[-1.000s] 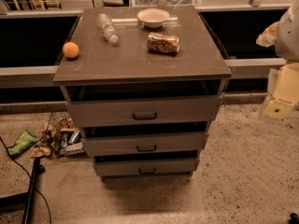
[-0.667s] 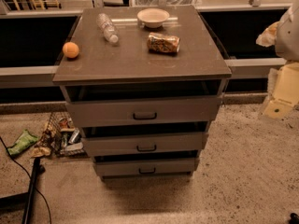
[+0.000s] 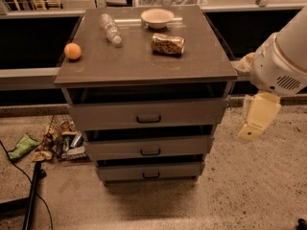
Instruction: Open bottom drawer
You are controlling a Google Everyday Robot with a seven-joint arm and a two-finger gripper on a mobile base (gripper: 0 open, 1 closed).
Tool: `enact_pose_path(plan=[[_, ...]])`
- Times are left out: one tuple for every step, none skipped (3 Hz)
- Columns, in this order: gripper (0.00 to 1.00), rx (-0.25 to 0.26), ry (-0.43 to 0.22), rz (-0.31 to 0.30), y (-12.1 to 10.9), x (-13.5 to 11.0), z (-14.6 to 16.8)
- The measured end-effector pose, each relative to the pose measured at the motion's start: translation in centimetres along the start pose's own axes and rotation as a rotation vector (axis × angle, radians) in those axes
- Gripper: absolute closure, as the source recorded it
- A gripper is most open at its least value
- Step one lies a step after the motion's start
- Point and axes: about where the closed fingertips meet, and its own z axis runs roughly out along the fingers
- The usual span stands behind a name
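The grey-brown cabinet (image 3: 144,56) has three drawers that step narrower downward. The bottom drawer (image 3: 120,172) is the lowest and narrowest, with a small dark centre handle (image 3: 151,175). Its front sits set back under the middle drawer (image 3: 110,148), with a dark gap above it. My gripper (image 3: 258,120) hangs from the white arm (image 3: 283,61) to the right of the cabinet. It is level with the top drawer (image 3: 105,115), well above and to the right of the bottom drawer, and touches nothing.
On the cabinet top lie an orange (image 3: 73,51), a plastic bottle (image 3: 111,29), a bowl (image 3: 157,17) and a crushed can (image 3: 168,44). Litter (image 3: 57,140) and a cable with a dark pole (image 3: 31,195) lie on the floor at the left. A low dark ledge (image 3: 29,78) runs behind.
My arm and gripper have moved a little left and down, closer to the cabinet's right side. The drawers and objects have not moved.
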Motion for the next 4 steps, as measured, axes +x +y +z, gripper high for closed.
enact_pose_path(plan=[[0.0, -0.003, -0.001, -0.002, 0.1, -0.1, 0.0], [0.0, -0.045, 0.002, -0.026, 1.3, 0.4, 3.6], [0.0, -0.105, -0.02, -0.069, 3.8, 0.7, 9.5], [0.0, -0.15, -0.05, -0.094, 6.2, 0.8, 14.8]])
